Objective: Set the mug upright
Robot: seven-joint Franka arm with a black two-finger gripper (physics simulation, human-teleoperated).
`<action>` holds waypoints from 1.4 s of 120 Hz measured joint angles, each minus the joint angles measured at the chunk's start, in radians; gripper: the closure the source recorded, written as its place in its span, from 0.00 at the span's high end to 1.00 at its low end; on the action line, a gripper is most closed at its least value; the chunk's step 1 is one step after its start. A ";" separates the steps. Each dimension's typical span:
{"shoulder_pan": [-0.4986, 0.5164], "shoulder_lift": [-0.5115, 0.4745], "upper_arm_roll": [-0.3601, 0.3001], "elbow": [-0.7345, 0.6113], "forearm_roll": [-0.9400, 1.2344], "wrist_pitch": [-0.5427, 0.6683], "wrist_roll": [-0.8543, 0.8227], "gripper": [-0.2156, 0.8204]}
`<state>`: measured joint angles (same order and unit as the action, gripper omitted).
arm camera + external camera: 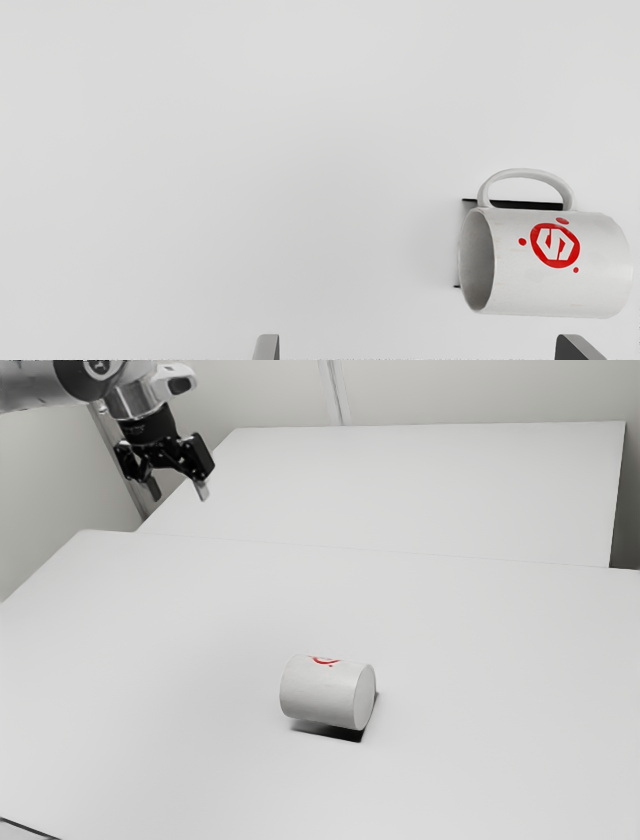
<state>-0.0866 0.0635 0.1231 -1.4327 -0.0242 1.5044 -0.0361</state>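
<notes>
Exterior view had the mug point(322, 695) on its side on the desk point(150, 740), gripper point(178, 492) up high & well apart, open w/ nothing held. Risk: mug would prob. roll if bumped off-ctr, or slip if its handle point(525, 173) snagged mid-turn.

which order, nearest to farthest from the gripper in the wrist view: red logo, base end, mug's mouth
Across the wrist view, from the gripper:
1. Mouth, at the end toward the gripper
2. Red logo, partway along the mug
3. Base end, opposite the mouth
</notes>
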 joint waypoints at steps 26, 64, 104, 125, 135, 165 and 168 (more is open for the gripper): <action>-0.016 0.005 0.039 -0.163 -0.131 0.103 -0.002 0.79; 0.029 -0.022 0.116 -0.670 -0.840 0.363 0.270 0.79; 0.007 0.017 0.142 -0.868 -1.185 0.437 0.641 0.79; 0.007 0.073 0.142 -0.874 -1.285 0.442 0.775 0.79; 0.007 0.094 0.142 -0.875 -1.319 0.438 0.826 0.79; 0.006 0.098 0.137 -0.912 -1.377 0.415 0.950 0.79; 0.006 0.094 0.137 -0.917 -1.379 0.413 0.961 0.79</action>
<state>-0.0804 0.1575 0.2597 -2.3495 -1.4035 1.9179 0.9246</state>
